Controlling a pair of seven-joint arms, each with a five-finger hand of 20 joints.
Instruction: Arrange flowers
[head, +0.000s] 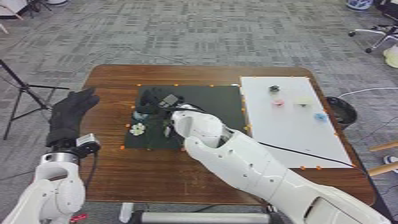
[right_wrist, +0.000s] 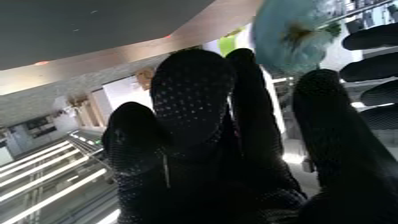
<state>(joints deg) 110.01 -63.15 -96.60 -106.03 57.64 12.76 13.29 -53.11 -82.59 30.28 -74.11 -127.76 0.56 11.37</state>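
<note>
Flower (right_wrist: 286, 42) is seen at the mat's (head: 218, 107) left side, just beside the tips of the right hand (right_wrist: 191, 100), whose fingers are held straight and parted; the left hand (head: 69, 114) is set farther off. Probably only a small shift toward the bloom is needed.

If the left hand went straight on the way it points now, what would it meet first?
Probably nothing: from the left hand, the line runs over the brown table, left of the dark mat, and off the far edge. Its height is unclear.
</note>
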